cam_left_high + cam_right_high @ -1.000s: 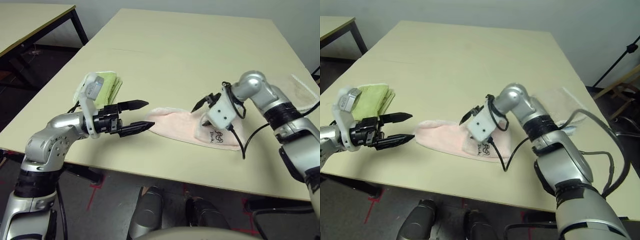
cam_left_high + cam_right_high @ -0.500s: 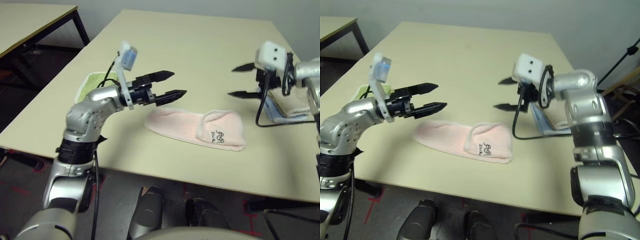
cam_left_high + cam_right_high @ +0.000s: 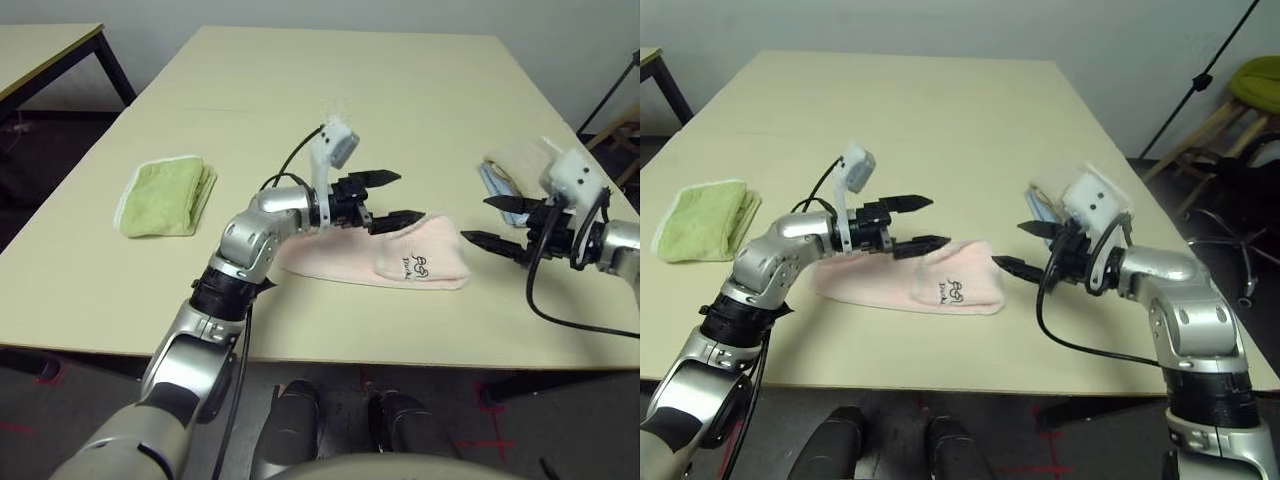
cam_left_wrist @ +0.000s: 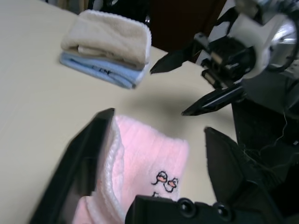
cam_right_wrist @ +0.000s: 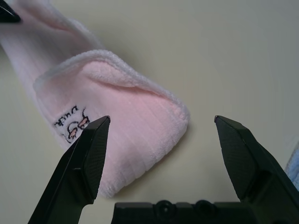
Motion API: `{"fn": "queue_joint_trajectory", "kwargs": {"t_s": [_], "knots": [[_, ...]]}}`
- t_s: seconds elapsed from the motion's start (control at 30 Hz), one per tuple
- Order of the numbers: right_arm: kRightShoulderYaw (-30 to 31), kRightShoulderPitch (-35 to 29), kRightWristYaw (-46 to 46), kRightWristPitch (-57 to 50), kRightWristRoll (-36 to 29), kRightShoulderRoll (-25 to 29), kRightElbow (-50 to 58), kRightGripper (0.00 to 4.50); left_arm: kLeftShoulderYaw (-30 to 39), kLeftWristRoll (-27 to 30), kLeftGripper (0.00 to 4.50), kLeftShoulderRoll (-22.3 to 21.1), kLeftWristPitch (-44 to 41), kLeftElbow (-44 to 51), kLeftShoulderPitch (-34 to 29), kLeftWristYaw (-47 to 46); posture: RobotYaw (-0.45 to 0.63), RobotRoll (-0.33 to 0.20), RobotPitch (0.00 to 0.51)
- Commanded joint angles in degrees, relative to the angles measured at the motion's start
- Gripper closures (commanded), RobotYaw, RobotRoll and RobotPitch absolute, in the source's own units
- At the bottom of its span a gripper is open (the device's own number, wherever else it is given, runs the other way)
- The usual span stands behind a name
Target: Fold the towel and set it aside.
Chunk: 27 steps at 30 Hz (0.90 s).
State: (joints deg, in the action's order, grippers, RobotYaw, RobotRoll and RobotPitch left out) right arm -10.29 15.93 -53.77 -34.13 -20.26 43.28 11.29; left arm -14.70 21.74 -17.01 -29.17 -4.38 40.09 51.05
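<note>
Pale pink fluffy terry towel [image 3: 375, 260] with white piped edging and a small dark embroidered mark, lying folded into a long band on the pale beige table [image 3: 300, 100], near the front edge and about midway across. Embroidered mark facing up on the right-hand portion of the towel, where one layer laps over another.

Left gripper [image 3: 395, 197] reaching in from the left and hovering over the middle of the pink towel, pointing right. Two black fingers apart, nothing between them. In the left wrist view [image 4: 159, 154], towel directly beneath the spread fingers, the far one lying along the white edging; contact with the fabric impossible to tell.

Right gripper [image 3: 495, 222] just right of the towel's right end, pointing left toward it, clear of the fabric. Fingers spread wide, empty; in the right wrist view [image 5: 159, 158], towel's rounded end framed between the two fingers, with bare table between, and embroidered mark left of the left finger's tip.

Folded beige terry towel [image 4: 110, 35] stacked on a folded light-blue towel [image 4: 100, 70] at the right side of the table, beyond the right gripper. Smaller green terry towel [image 3: 165, 195], folded, well apart on the left side of the table.
</note>
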Motion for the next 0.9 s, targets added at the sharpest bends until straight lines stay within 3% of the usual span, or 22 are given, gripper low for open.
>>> {"fn": "queue_joint_trajectory", "kwargs": {"t_s": [0.03,0.3,0.53,0.9], "knots": [[0.6,-0.3,2.2,0.8,-0.3,-1.2,0.4,0.00,-1.8,-2.4,1.70,0.5,1.0,-1.5,-0.8,0.4,0.06,0.000,0.142],[1.6,0.9,3.4,0.7,-1.8,-4.1,-0.8,0.00,-4.4,-4.5,4.46,1.1,1.6,-2.3,-0.6,3.0,0.08,0.000,0.125],[2.3,1.8,4.3,1.4,-2.0,-5.4,-1.9,0.00,-7.0,-8.5,4.46,3.1,4.1,-7.8,1.6,3.8,0.08,0.000,0.121],[1.5,2.0,5.9,2.1,-2.5,-5.1,-1.4,0.19,-5.8,-9.6,4.50,4.6,5.2,-10.7,3.0,5.3,0.08,0.000,0.119]]}}
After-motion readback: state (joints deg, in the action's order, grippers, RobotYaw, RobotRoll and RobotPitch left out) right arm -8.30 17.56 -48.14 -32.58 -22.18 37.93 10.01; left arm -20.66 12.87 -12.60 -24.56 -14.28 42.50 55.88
